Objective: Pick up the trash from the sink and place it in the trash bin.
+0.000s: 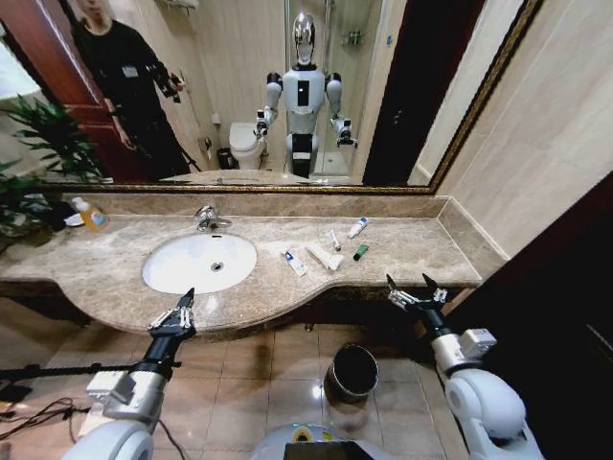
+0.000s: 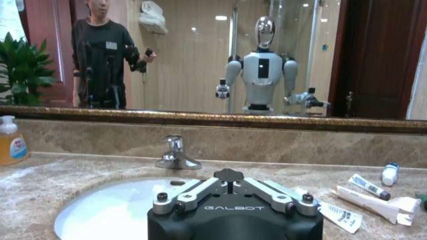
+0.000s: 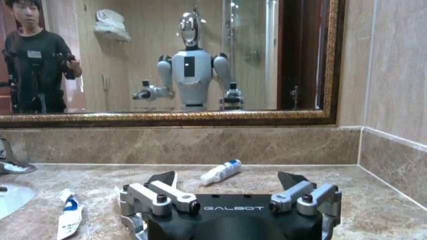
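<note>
Trash (image 1: 323, 255): on the bench (image 1: 115, 268), right of the sink (image 1: 199, 262).
Left claw (image 1: 185, 305): closed, empty, at the bench's front edge.
Right claw (image 1: 414, 287): spread wide, empty.
Trash bin (image 1: 351, 373): floor.

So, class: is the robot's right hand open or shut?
Open. The right hand hovers at the counter edge, its fingers spread wide apart, holding nothing.

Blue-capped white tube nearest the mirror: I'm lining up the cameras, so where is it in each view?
Head view: blue-capped tube on the marble by the backsplash, far right of the chrome tap.
Left wrist view: tube past the other tubes, farthest from the tap.
Right wrist view: tube near the backsplash, across the counter from the tap.
Shared landmark: the chrome tap.
</note>
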